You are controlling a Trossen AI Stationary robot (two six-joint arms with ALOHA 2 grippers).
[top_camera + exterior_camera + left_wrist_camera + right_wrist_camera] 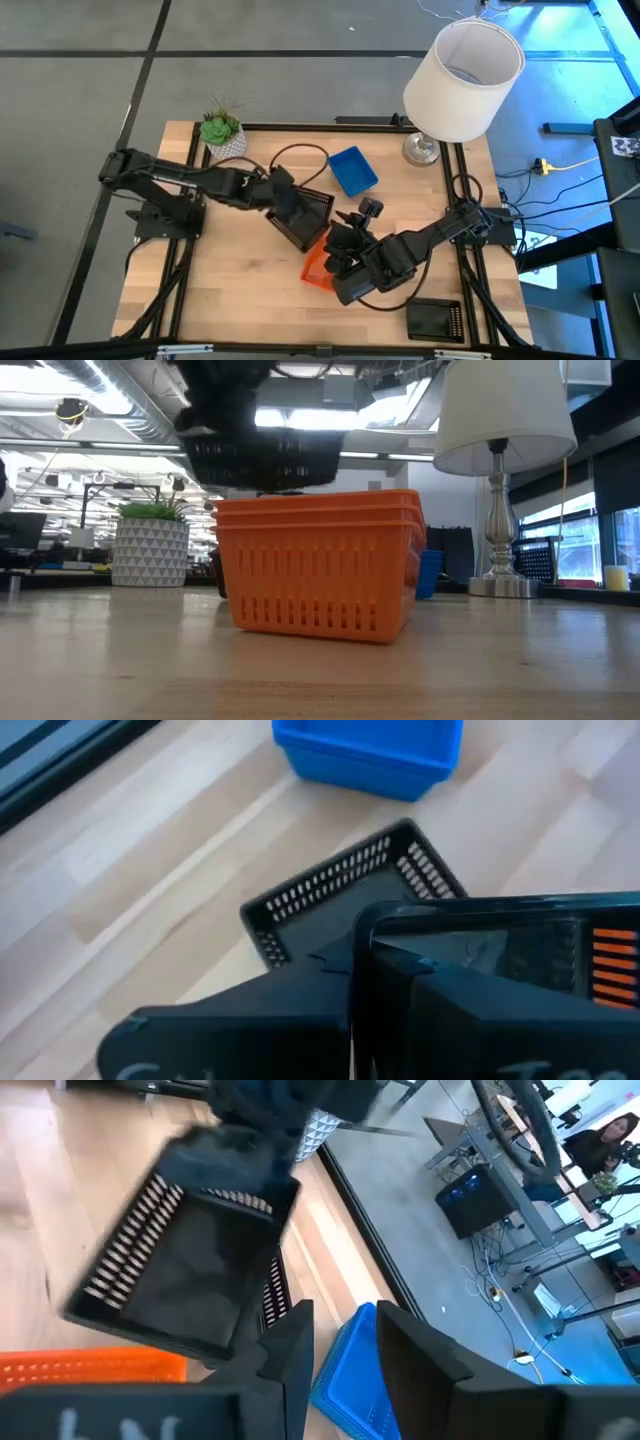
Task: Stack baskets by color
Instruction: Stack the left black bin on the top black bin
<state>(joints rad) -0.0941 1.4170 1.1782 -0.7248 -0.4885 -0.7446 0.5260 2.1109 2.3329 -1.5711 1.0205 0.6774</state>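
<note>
Currently the left gripper (283, 200) is pressed shut on the rim of a black basket (308, 218), which it holds raised and tilted above the table (230, 290); the low view shows this black basket (265, 460) in the air just over the orange stack. A second black basket (345, 895) lies on the wood beneath it, open top up. The orange baskets (320, 560) stand nested as one stack of three near the table's middle, partly covered in the high view by the right arm. The right gripper (350, 245) hangs above the orange stack with its fingers (290, 1355) spread and nothing between them. A blue basket (352, 170) sits on the table toward the far edge, apart from the others. Another black basket (435, 320) lies near the front right corner. A white plant pot (224, 140) stands at the far left corner and a lamp (462, 80) at the far right corner.
</note>
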